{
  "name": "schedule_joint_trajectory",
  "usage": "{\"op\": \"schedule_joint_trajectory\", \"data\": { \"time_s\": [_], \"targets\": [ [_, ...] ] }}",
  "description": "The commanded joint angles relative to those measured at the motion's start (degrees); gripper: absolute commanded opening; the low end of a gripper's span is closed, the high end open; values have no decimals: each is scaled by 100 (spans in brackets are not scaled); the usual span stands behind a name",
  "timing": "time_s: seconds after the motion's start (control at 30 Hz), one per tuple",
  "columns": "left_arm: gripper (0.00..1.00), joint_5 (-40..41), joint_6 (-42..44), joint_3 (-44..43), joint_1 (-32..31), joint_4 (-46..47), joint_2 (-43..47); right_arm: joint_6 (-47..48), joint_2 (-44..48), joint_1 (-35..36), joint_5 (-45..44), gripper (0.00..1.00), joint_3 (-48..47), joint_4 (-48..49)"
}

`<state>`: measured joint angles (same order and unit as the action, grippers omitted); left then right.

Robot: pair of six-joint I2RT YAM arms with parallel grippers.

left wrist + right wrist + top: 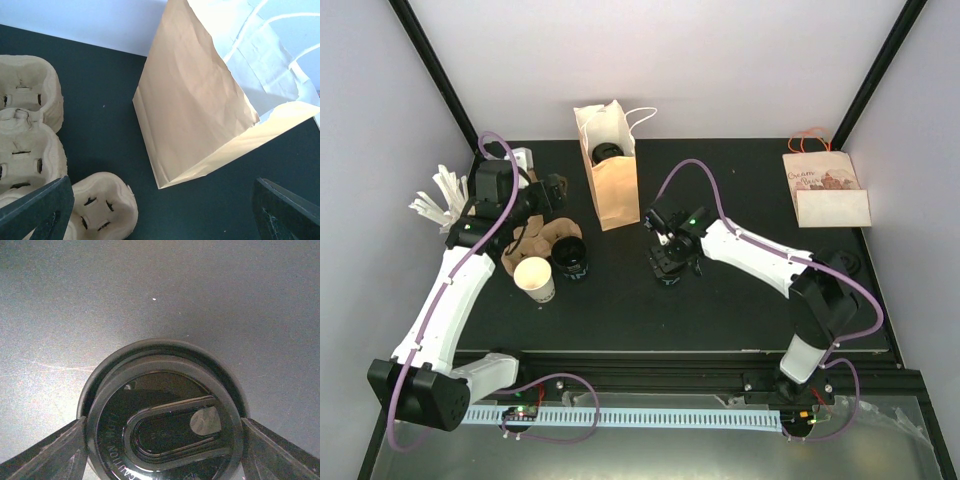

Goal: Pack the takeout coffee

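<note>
A black-lidded coffee cup [165, 425] stands on the dark table, right of centre. My right gripper [667, 266] reaches down over it, and both fingers [50, 452] touch the lid's rim from either side. A brown paper bag [610, 180] stands open at the back middle, with another black-lidded cup [608, 152] inside. My left gripper [160, 215] hangs open above bare table, between the bag [195, 100] and the cardboard cup carrier [30, 135], holding nothing. In front of the carrier [535, 238] are a white paper cup [535, 278] and a black cup [572, 258].
A second paper bag [825, 190] with orange handles lies flat at the back right. White sticks [438, 195] fan out at the far left edge. Black frame posts stand at both back corners.
</note>
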<state>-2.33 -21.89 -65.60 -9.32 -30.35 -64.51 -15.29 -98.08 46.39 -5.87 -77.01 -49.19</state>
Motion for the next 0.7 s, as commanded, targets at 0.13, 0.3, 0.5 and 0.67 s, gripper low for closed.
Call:
{"op": "schedule_joint_trajectory", "data": {
  "time_s": [0.13,0.3,0.5,0.67],
  "targets": [
    [99,-198,-24,-73,68,116,-129,113,-190,86,-163,79,-244,-170],
    [99,-379,-88,-273,171,44,-293,109,-156,92,-285,74,-297,-195],
    [99,-586,34,-610,185,162,-527,118,517,95,-362,74,-321,74],
    [99,-1079,103,-974,209,651,-940,326,1062,89,-652,73,-341,684]
  ]
}}
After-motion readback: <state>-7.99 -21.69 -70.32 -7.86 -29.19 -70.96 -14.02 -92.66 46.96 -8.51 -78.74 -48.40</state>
